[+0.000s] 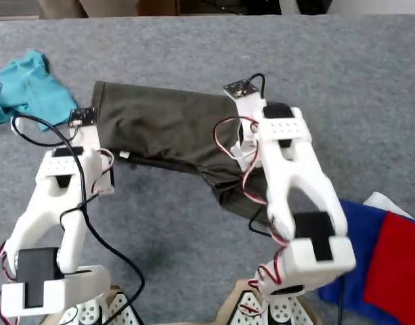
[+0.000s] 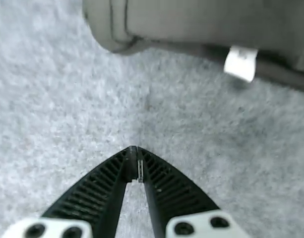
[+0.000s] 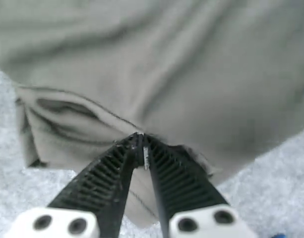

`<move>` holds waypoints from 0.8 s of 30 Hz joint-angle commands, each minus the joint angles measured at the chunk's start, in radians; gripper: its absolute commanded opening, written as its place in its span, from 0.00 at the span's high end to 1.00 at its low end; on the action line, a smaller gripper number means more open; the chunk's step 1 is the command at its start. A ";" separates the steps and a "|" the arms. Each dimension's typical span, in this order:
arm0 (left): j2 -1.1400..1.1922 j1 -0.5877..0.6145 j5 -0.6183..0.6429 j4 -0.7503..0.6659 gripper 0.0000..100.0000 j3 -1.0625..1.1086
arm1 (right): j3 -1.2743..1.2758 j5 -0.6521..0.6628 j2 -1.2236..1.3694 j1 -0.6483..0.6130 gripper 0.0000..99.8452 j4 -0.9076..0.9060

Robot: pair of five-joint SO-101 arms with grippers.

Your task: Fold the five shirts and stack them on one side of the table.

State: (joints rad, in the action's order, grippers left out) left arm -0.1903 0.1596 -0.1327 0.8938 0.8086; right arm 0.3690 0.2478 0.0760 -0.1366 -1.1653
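Observation:
An olive shirt lies partly folded across the middle of the grey table. Its white tag shows at the near edge. My left gripper is shut with nothing in it, low over bare table just short of the shirt's hem and tag. At the olive shirt's right end my right gripper is shut on a raised fold of the fabric. A teal shirt lies crumpled at the far left. A blue shirt and a red shirt lie at the near right.
A bit of white cloth peeks out behind the blue shirt. Both arm bases stand at the table's near edge. Open grey table stretches along the far side and the far right.

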 commanded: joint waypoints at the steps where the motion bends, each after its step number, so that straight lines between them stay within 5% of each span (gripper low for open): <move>1: -0.044 0.003 0.000 -0.081 0.98 0.066 | 0.056 -0.003 -0.136 0.016 0.99 0.048; 13: -0.047 0.005 0.000 -0.097 0.98 0.075 | 0.128 0.025 0.021 0.013 0.99 0.137; 24: -0.047 0.005 0.000 -0.098 0.98 0.077 | 0.343 0.080 -0.176 0.012 0.99 0.124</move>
State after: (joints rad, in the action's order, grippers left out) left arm -0.2010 0.1596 -0.1327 0.8094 0.8853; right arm 0.6498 0.3092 -0.0069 -0.1366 -1.0411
